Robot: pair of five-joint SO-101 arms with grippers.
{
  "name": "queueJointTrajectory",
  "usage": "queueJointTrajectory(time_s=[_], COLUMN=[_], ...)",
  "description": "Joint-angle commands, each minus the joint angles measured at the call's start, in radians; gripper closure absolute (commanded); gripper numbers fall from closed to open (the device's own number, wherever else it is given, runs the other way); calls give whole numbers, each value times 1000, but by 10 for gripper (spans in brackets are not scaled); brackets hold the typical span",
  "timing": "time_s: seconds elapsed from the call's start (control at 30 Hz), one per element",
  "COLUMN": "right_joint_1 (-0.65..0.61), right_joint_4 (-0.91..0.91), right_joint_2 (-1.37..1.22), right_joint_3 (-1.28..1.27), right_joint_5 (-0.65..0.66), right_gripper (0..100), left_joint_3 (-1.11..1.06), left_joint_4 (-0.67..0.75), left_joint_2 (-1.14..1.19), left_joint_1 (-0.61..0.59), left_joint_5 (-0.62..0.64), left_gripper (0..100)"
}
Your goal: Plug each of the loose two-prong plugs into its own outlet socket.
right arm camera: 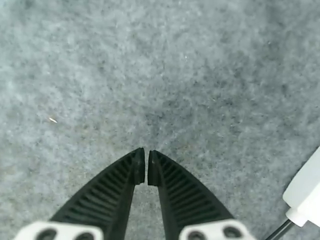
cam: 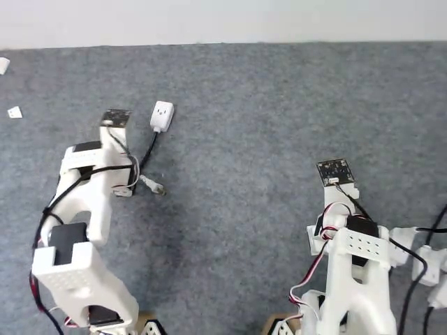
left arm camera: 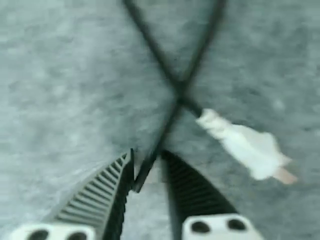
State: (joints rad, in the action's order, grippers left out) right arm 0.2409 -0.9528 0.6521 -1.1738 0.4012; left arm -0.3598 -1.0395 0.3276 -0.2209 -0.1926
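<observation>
Plug [left arm camera: 245, 145] beside left gripper [left arm camera: 146, 153], cord [left arm camera: 168, 120] between jaws

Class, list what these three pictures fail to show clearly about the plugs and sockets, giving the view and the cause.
Left wrist view: the white plug is blurred; its prongs cannot be counted.
High view: the white block is too small to show socket slots.
Right wrist view: a white piece is cut off by the edge; plug or socket, unclear.
High view: some white parts are cut off by the picture's edge.
</observation>
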Motion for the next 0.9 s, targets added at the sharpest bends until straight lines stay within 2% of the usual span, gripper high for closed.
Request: queueJointTrajectory(time_s=[0.0, 0.2, 0.3, 0.53, 0.87], right_joint_1=[-8, -8, -8, -10, -10], right_joint_4=[16, 16, 16, 45, 48], right_joint_2=[-2, -2, -2, -2, -2], right_joint_3=[9, 9, 9, 3, 3], right_joint_5=[-6, -6, -6, -8, -6], right_gripper=[987, 987, 987, 987, 988], left_joint_3=[33, 27, 33, 36, 36], left_joint_4=[3, 2, -44, -91, -132], left_joint_2=[32, 32, 21, -72, -187], left_joint_1=[2, 0, -8, -29, -25], left_joint_5=[-8, -6, -9, -60, -57], left_gripper=[986, 987, 987, 987, 987])
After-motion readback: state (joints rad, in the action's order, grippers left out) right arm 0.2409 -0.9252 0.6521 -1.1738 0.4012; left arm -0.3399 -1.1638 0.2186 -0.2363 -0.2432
